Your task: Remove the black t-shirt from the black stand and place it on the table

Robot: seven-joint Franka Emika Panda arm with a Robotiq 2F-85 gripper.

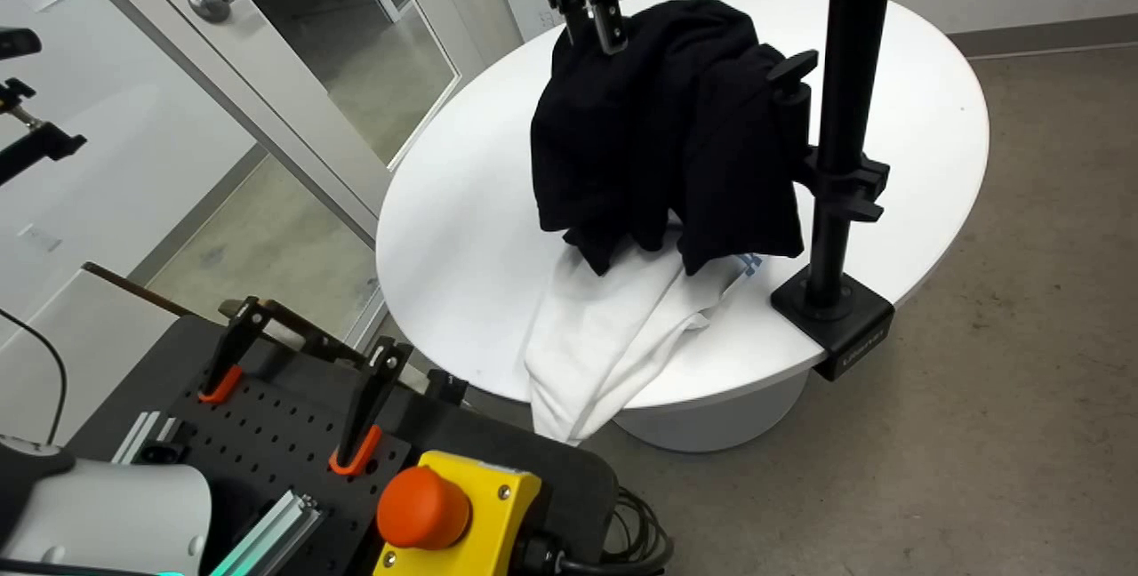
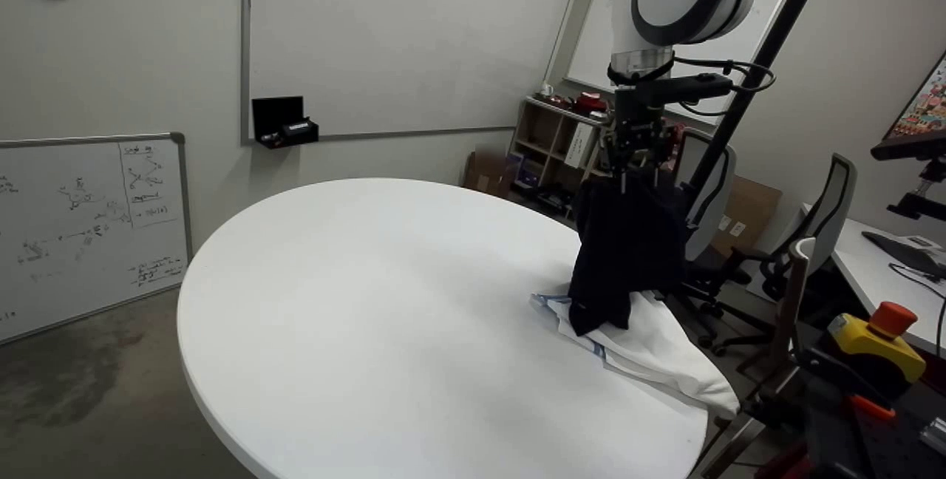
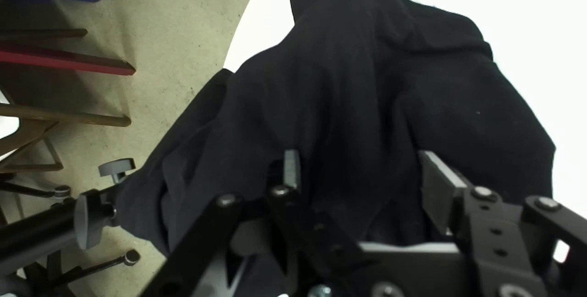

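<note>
The black t-shirt [image 1: 658, 132] hangs draped in folds above the white table [image 1: 453, 229]; it also shows in an exterior view [image 2: 628, 242] and fills much of the wrist view [image 3: 348, 86]. Its one side lies against the side arm and clamp of the black stand [image 1: 840, 114]; what holds it up underneath is hidden. My gripper [image 1: 594, 34] points down at the shirt's top, on the side away from the pole. In the wrist view my gripper [image 3: 360, 155] is open, its fingers wide apart, with dark cloth below and between them. I cannot tell whether the fingertips touch the cloth.
A white cloth with blue marks [image 1: 613, 336] lies under the shirt and hangs over the table's edge. The stand's base [image 1: 831, 314] is clamped at the table's rim. A yellow box with a red button [image 1: 462, 514] sits on the robot's bench. Chairs [image 2: 805, 213] stand behind.
</note>
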